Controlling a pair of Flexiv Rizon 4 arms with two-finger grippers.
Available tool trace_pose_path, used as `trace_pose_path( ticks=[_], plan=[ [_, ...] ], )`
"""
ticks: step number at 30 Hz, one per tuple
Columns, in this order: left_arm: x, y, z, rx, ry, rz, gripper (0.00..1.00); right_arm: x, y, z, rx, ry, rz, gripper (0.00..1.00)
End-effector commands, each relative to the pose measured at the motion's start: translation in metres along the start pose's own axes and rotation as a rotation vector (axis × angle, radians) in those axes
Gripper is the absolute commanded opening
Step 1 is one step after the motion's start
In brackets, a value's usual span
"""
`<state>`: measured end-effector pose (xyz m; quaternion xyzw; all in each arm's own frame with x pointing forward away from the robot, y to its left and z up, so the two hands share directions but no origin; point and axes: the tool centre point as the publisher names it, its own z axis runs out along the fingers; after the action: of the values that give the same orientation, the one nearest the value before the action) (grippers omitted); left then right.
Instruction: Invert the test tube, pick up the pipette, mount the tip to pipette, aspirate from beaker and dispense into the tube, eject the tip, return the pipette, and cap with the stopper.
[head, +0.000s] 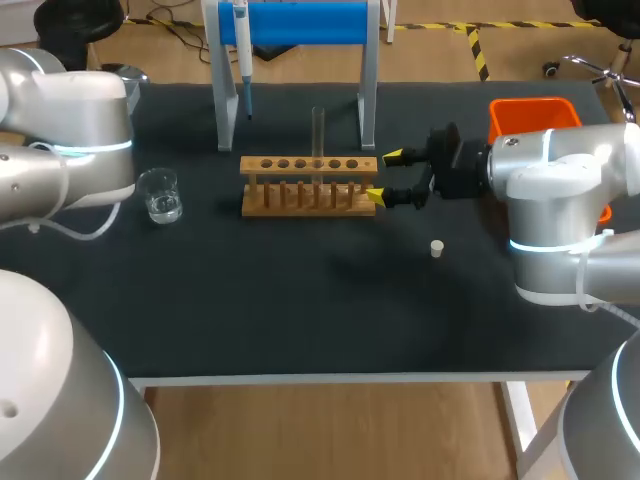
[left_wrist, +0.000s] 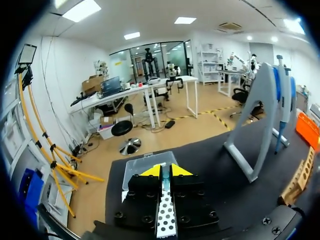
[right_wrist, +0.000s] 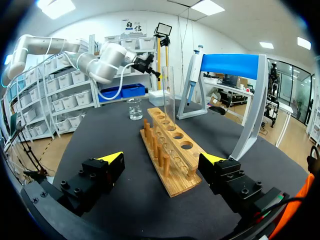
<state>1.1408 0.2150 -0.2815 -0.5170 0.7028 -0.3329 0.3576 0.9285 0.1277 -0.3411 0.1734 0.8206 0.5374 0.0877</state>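
The black table (head: 300, 300) carries everything; at its far middle stands the pipette stand (head: 300, 22), a blue bar on grey legs, with the pipette (head: 243, 50) hanging upright at its left end; my left arm (head: 60, 130) sits over the far left of the table and my right arm (head: 560, 190) comes in from the right; an orange bin (head: 533, 115) stands at the far right, partly behind that arm; the wooden rack (head: 308, 185) lies in the middle, just near of the stand, and the test tube (head: 318, 130) stands upright in one of its holes, right of the rack's centre; the right gripper (head: 383, 177) is spread wide at the rack's right end, one fingertip by the far rail and one by the near corner, holding nothing; the left gripper (left_wrist: 165, 171) has its tips almost together with a small pipette tip between them, a clear plastic box (left_wrist: 145, 162) just ahead of it; the beaker (head: 160, 195) stands left of the rack, well apart from it; the small white stopper (head: 437, 248) lies on the table near and right of the rack
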Motion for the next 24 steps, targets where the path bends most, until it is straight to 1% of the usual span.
trace_pose_path(
  ticks=[1,5,9,11,12,24],
  plan=[
    [0.006,-0.004,-0.033,0.005,0.067,0.046,0.00,0.000,0.000,0.000,-0.001,0.000,0.000,1.00],
    [0.021,-0.010,-0.054,0.007,0.149,0.116,0.00,0.000,0.000,0.000,-0.001,0.000,0.000,1.00],
    [0.040,-0.015,-0.077,0.023,0.255,0.178,0.00,0.000,0.000,0.000,-0.001,0.000,0.000,1.00],
    [0.051,-0.016,-0.088,0.020,0.328,0.228,0.00,0.000,0.000,0.000,-0.001,0.000,0.000,1.00],
    [0.057,-0.017,-0.094,0.029,0.353,0.237,0.00,0.000,0.000,0.000,-0.001,0.000,0.000,1.00],
    [0.057,-0.017,-0.094,0.029,0.353,0.237,0.00,0.000,0.000,0.000,-0.001,0.000,0.000,1.00]
  ],
)
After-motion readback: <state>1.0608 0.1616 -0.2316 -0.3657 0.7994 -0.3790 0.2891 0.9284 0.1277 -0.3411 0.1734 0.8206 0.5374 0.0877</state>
